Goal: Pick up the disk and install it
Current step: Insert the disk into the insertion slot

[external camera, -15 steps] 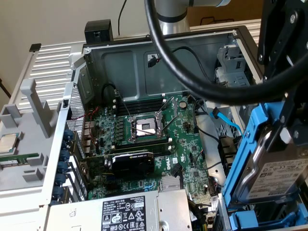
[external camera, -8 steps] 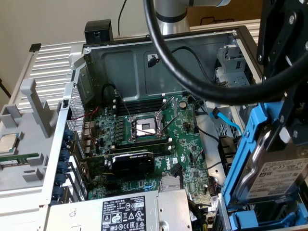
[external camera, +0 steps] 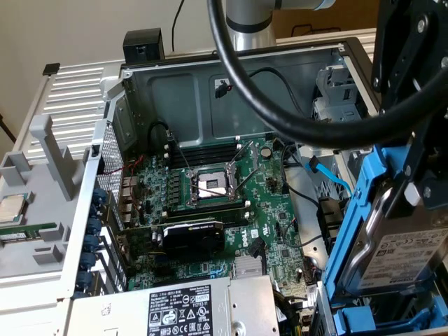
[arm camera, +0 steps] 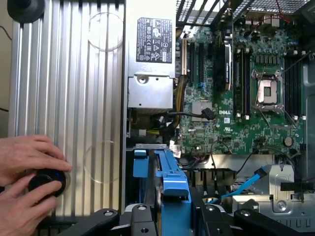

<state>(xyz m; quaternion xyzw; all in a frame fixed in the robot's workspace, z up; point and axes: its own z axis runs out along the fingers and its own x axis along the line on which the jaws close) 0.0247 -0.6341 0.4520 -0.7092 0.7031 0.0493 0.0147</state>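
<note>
The disk (external camera: 409, 260), a silver drive with a white label in a bright blue carrier frame (external camera: 348, 234), hangs on edge at the exterior view's right, over the front right corner of the open computer case (external camera: 231, 77). My gripper (external camera: 414, 185) comes down from above and is shut on the disk's upper part. In the wrist view the blue carrier (arm camera: 170, 184) stands between my black fingers (arm camera: 140, 219), above the case's edge beside the motherboard (arm camera: 236, 118).
A grey power supply (external camera: 175, 308) lies at the case's front. The motherboard (external camera: 210, 203) carries an open CPU socket (external camera: 210, 185). A blue cable (external camera: 329, 175) runs near the metal drive cage (external camera: 336, 91). A person's hands (arm camera: 24, 157) rest on a black knob (arm camera: 47, 182).
</note>
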